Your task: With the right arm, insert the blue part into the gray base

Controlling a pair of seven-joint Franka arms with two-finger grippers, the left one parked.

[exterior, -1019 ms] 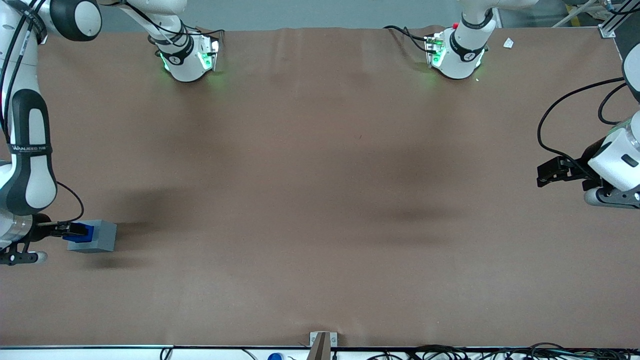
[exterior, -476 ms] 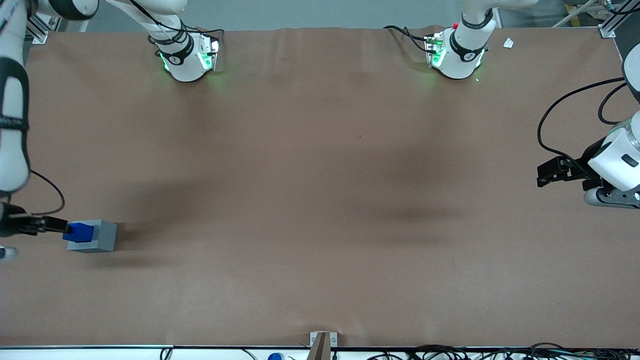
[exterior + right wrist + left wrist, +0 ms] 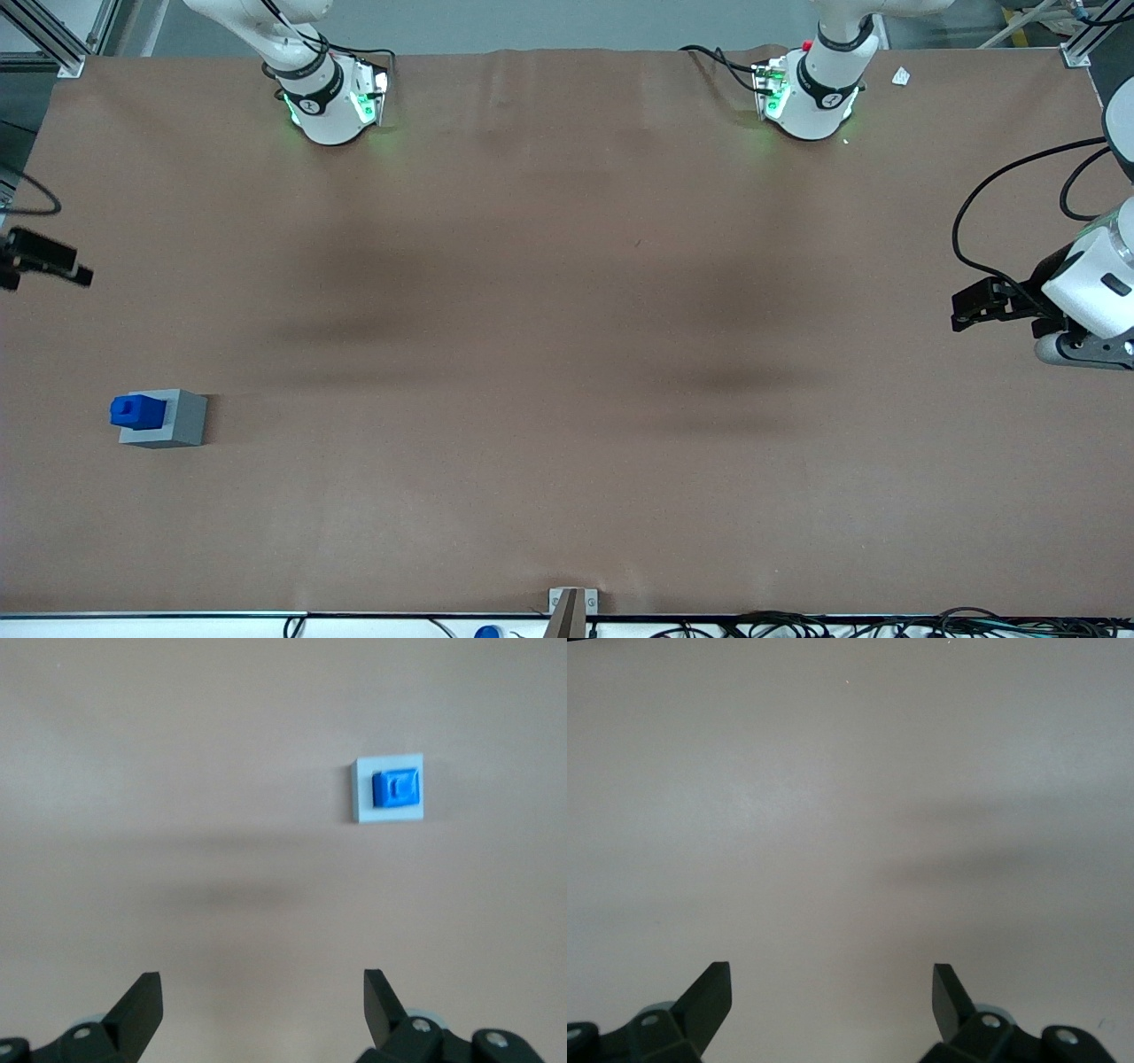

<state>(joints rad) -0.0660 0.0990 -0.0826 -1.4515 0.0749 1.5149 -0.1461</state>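
Blue part (image 3: pixel 137 411): small bright blue stepped block, seated in the gray base's recess, its stepped end protruding. Gray base (image 3: pixel 182 419): light gray cube, resting on the tabletop toward the working arm's end. Gripper (image 3: pixel 49 262): black, fingers spread, empty, well apart from both, farther from the front camera.

Brown table (image 3: pixel 567 354), gray base (image 3: pixel 182 424) resting on it (toward working arm's end)

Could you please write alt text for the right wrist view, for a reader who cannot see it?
The blue part sits seated in the recess of the gray base on a plain brown table. The right arm's gripper is open and empty, well apart from both, its two black fingertips spread wide.
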